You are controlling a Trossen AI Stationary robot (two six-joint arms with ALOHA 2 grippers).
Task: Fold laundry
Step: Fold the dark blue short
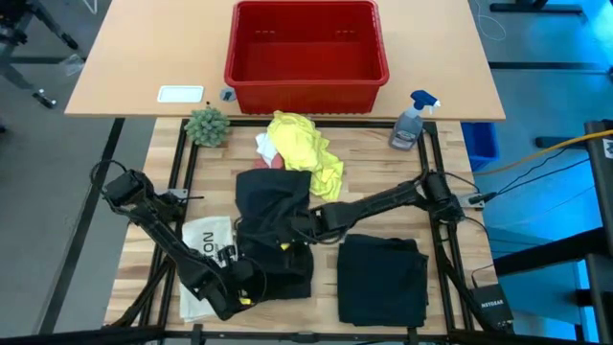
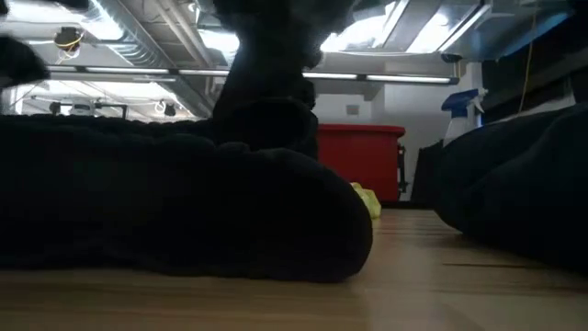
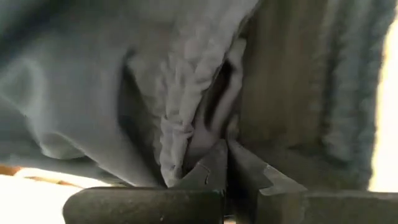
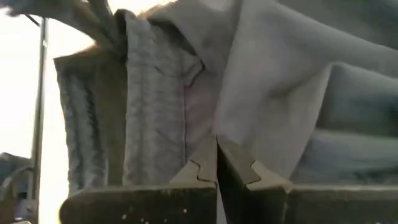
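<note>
**Both grippers clamped on the dark garment**

Jaws of the left gripper (image 1: pixel 251 285) and right gripper (image 1: pixel 303 228) are pinched tight on folds of the black trousers (image 1: pixel 273 225), which lie mid-table, long axis running from the near edge toward the red basket (image 1: pixel 306 81). A yellow T-shirt (image 1: pixel 305 149) is bunched beyond them. Beneath the left arm lies a white item (image 1: pixel 203 251) printed "…TON", partly hidden. Another dark folded garment (image 1: pixel 383 278) rests at right.
</note>
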